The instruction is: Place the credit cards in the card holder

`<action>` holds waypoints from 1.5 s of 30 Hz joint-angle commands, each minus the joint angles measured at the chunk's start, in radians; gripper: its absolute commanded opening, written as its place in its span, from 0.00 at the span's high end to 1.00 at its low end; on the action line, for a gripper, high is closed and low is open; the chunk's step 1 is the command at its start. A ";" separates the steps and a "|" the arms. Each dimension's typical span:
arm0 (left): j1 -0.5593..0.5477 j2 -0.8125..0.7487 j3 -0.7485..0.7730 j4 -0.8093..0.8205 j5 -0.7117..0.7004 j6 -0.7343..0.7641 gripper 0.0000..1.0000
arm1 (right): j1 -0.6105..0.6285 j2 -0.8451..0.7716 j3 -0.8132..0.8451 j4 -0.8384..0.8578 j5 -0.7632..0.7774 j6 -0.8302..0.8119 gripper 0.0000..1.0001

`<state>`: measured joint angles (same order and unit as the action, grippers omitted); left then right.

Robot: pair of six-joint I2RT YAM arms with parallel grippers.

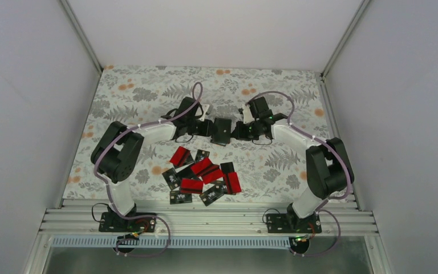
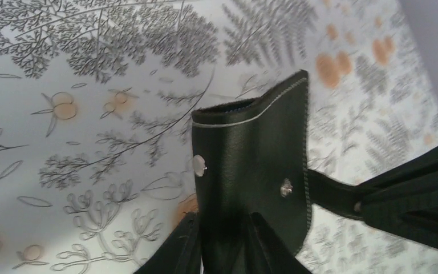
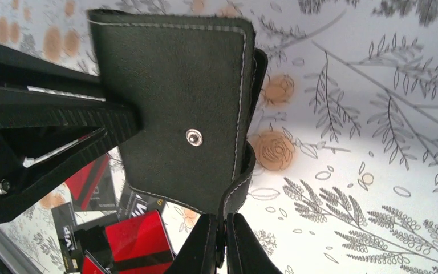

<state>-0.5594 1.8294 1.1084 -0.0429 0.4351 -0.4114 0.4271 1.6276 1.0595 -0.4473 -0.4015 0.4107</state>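
**1. Holder pos.** The card holder point(image 1: 223, 131) hangs clear of the table point(image 1: 137, 97), spanned betw. both grippers, one side in each.

**2. L gripper** point(image 1: 210, 128): jaws sit on opp. faces of the holder's edge, clamped on it. The holder body extends fwd of the fingertips. Purpose (judged): anchor the body so it cannot swing or twist.

**3. R gripper** point(image 1: 238, 131): jaws together on the thin closure flap point(image 3: 240, 171), which curves off the holder's side down into the fingertips. The snap stud point(image 3: 193, 137) sits exposed just fwd of these jaws. Purpose (judged): draw the flap away from the anchored body to open the case.

**4. Cards.** The credit cards point(image 1: 202, 174) lie in a loose overlapping pile on the table. They are behind both jaws toward the arm bases, well apart, with none gripped. Judged: this is the opening step; loading is not yet begun.
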 commanded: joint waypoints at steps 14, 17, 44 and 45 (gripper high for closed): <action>-0.080 -0.107 0.003 -0.160 -0.252 0.143 0.11 | 0.003 -0.011 -0.007 -0.008 -0.142 -0.005 0.96; -0.089 -0.110 0.009 -0.164 -0.216 0.166 0.08 | 0.001 -0.016 -0.004 -0.005 -0.166 0.002 0.96; -0.091 -0.006 0.060 -0.175 -0.236 0.186 0.23 | -0.008 -0.059 -0.003 -0.014 -0.169 0.020 0.96; -0.091 -0.007 0.059 -0.173 -0.242 0.183 0.25 | -0.010 -0.060 -0.005 -0.016 -0.166 0.019 0.96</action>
<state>-0.6464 1.8153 1.1412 -0.2195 0.2287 -0.2214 0.4221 1.5955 1.0492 -0.4606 -0.5751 0.4255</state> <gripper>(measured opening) 0.782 0.050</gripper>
